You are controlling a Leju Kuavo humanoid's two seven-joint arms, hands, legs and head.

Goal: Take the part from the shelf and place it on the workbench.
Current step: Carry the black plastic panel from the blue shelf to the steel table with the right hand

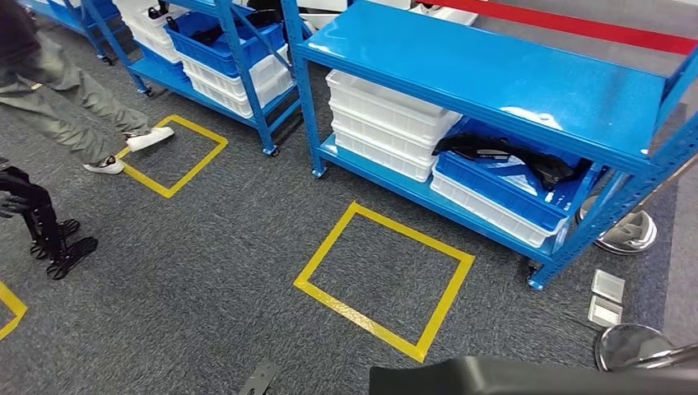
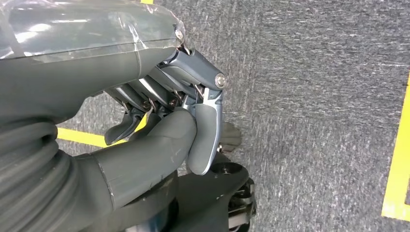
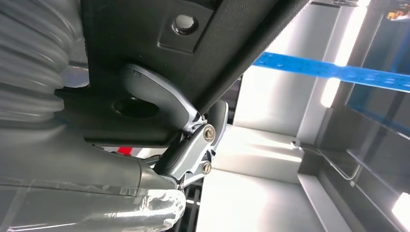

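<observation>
Grey carpet floor [image 1: 206, 271] with yellow tape squares [image 1: 383, 277] beside blue shelving racks [image 1: 494, 78] on castors.

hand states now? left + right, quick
Left hand: fingers curled in, holding nothing, closed.
Right hand: holding the black part, fingers wrapped around its edge.

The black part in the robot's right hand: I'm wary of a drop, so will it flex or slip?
The black part looks like moulded plastic with a fastener, so probably stiff. The right hand hooks fingers over one edge; its smooth surface might slip.
</observation>
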